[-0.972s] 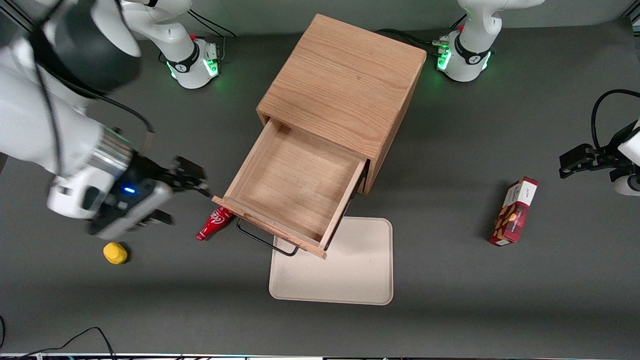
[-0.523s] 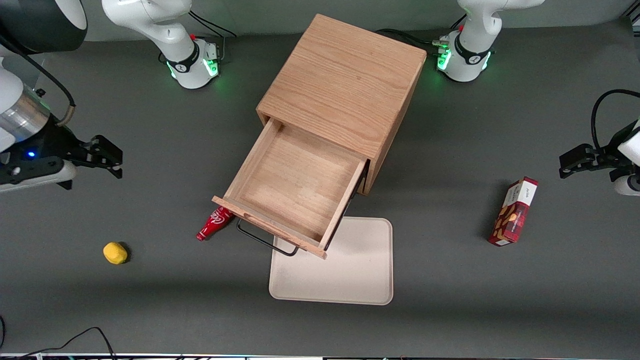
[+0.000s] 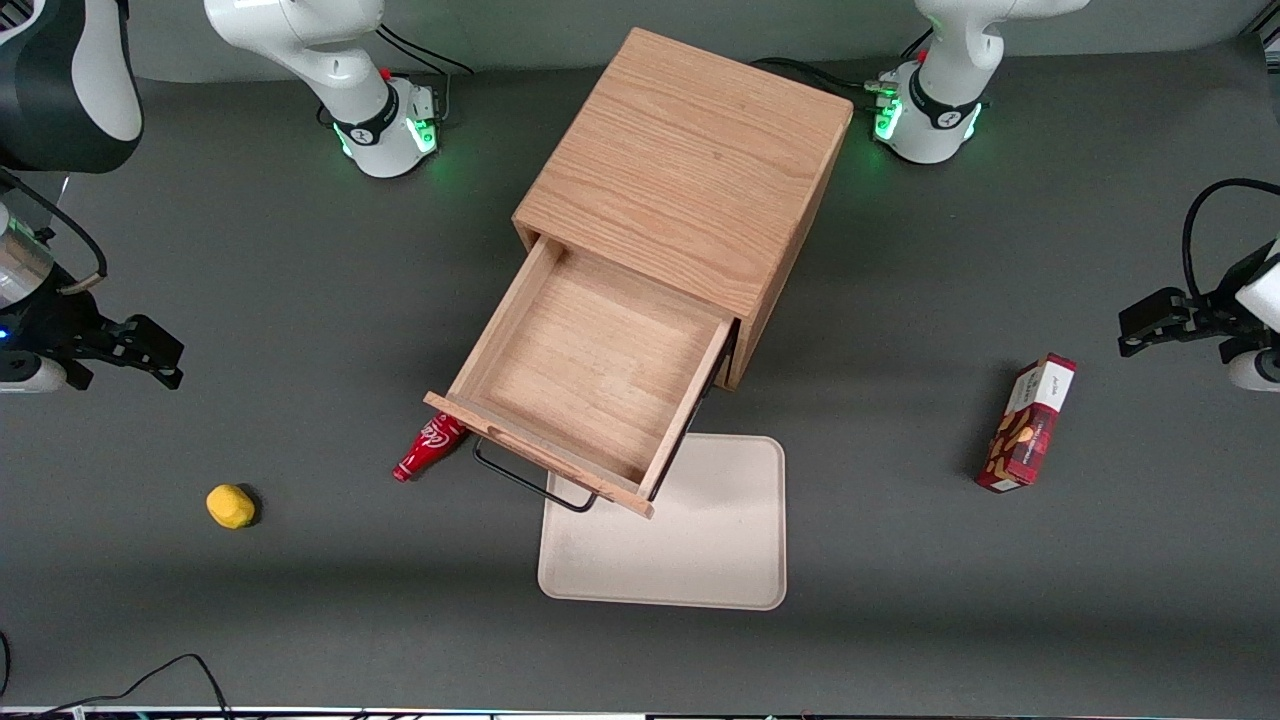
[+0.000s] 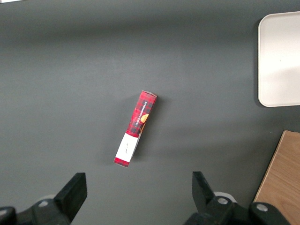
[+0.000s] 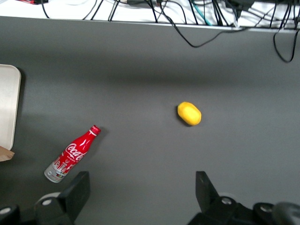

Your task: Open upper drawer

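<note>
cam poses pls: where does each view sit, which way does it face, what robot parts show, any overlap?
Front: high, looking down on the open upper drawer; the gripper is at the working arm's end.
Right wrist: looks down at the bottle and lemon; open fingers show.
Left wrist: looks down at the box; own fingers show.
Shared: tray in all three.

The small light oak wooden cabinet [image 3: 690, 190] stands mid-table [image 3: 900, 600]. Its upper drawer [image 3: 590, 380] juts out of the cabinet toward the front camera. The cream rectangular tray [image 3: 700, 560] lies in front of the cabinet, partly under the drawer. The red cola bottle [image 3: 428, 448] lies beside the drawer's front. The yellow rounded lump [image 3: 230, 505] sits toward the working arm's end of the table, well apart from the cabinet; the red biscuit box [image 3: 1028, 422] lies toward the parked arm's end.
</note>
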Controlling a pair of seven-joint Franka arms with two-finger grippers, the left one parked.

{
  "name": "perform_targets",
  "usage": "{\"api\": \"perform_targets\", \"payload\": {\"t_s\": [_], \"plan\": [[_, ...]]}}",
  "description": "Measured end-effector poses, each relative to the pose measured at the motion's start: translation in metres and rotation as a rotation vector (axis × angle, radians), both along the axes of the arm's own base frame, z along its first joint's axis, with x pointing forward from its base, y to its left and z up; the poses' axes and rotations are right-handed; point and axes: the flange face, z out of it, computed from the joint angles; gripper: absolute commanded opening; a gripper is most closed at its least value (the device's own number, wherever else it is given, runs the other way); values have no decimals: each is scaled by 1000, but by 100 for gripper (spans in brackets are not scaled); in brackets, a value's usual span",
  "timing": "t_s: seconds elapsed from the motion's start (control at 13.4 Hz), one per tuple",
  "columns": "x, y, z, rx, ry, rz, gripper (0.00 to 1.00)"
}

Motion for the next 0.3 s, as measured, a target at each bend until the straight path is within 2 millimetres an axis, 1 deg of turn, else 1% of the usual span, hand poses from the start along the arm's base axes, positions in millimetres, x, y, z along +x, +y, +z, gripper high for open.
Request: {"api": "perform_targets", "payload": {"t_s": [0.15,0.3], "plan": [[-7,0,-9,59,44,-21,100],[-10,3,-14,78,80,-28,100]]}}
